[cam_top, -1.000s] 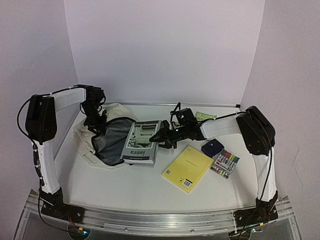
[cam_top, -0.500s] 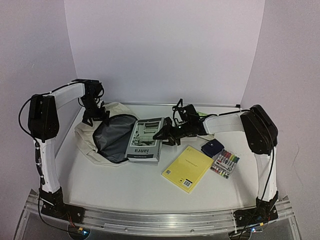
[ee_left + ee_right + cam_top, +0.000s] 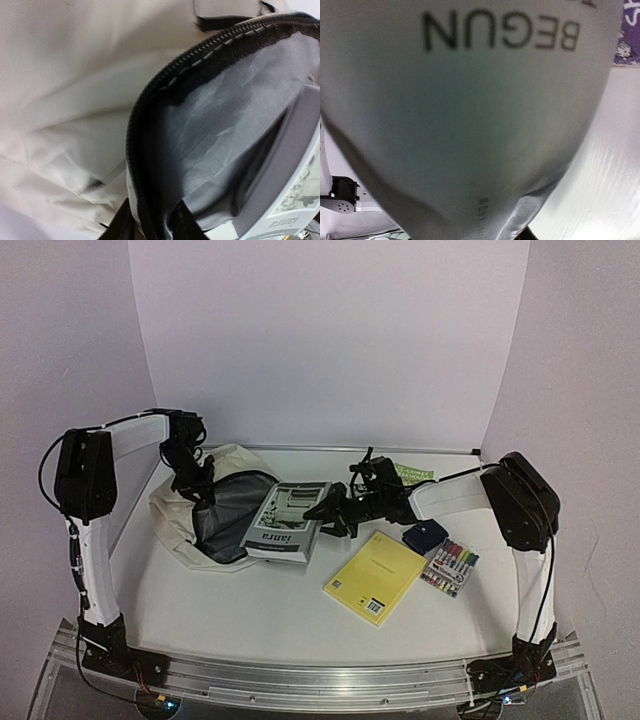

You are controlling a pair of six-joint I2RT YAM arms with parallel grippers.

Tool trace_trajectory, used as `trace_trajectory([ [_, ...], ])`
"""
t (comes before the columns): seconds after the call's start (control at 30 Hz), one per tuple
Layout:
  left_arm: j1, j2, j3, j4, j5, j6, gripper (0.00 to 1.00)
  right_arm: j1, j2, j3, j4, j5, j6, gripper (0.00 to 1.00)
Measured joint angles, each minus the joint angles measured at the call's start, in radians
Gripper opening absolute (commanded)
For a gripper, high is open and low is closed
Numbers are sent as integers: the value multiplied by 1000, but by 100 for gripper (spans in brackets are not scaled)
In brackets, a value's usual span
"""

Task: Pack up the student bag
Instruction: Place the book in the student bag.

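The student bag (image 3: 180, 525) lies at the left, cream fabric with its mouth open and its dark grey lining (image 3: 225, 510) showing. My left gripper (image 3: 195, 483) is closing on the bag's black zipper rim (image 3: 145, 200); the rim passes between the fingertips (image 3: 122, 225). My right gripper (image 3: 333, 510) is shut on the right edge of a grey book (image 3: 285, 522), whose left end reaches into the bag's mouth. The book fills the right wrist view (image 3: 470, 125) and shows at the right of the left wrist view (image 3: 295, 195).
A yellow notebook (image 3: 375, 577) lies at front centre. A small navy pouch (image 3: 425, 535) and a pack of coloured markers (image 3: 450, 567) lie to its right. A green item (image 3: 410, 472) lies near the back wall behind the right arm.
My left gripper rose open, then came down over the bag's rim, and the mouth stays open. The book in my right gripper shifted slightly left towards the mouth.
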Motion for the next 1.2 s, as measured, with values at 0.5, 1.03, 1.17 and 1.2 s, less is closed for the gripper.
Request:
trace_trajectory([
  [0.5,-112,-222,99,23,47,-142,0,73,16,-8,277,-12,221,0],
  [1.03,-161,-437,-37,16,75,-152,0,45,186,60,354,-61,358,0],
  [1.17,-170,-470,-57,22,100,-154,0,44,237,166,373,-54,396,0],
  [1.2,-171,-471,-58,26,106,-155,0,44,245,190,374,-48,398,0],
])
